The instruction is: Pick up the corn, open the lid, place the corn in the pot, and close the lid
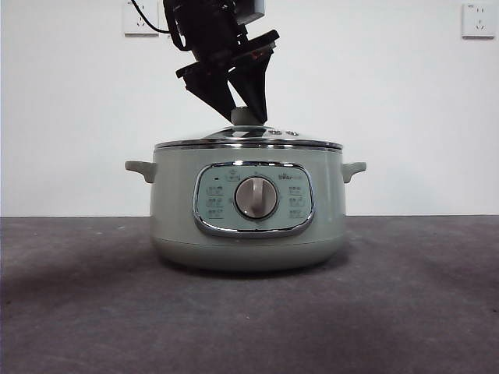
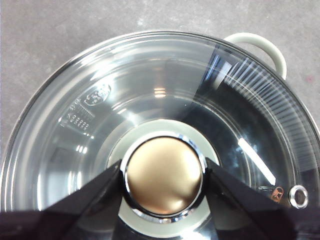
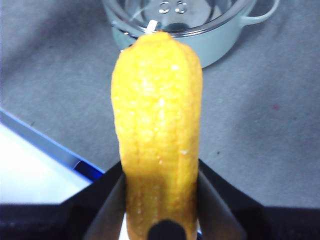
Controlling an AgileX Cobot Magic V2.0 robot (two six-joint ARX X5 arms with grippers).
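The corn [image 3: 157, 135] sits clamped between the right gripper [image 3: 159, 200] jaws, lifted above the grey table [image 3: 260, 130], with the pot [image 3: 200, 35] beyond its tip at 12 o'clock. The left gripper [image 1: 243, 105] reaches down from 12 o'clock over the pot, its jaws pressed on either side of the knob [image 2: 163, 175] of the lid [image 2: 100, 120], which rests closed on the pot.

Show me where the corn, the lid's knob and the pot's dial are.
corn [image 3: 157, 130]: right wrist view, middle of the cob.
knob [image 2: 163, 174]: left wrist view, its rounded top.
dial [image 1: 256, 197]: front view, its silver face.
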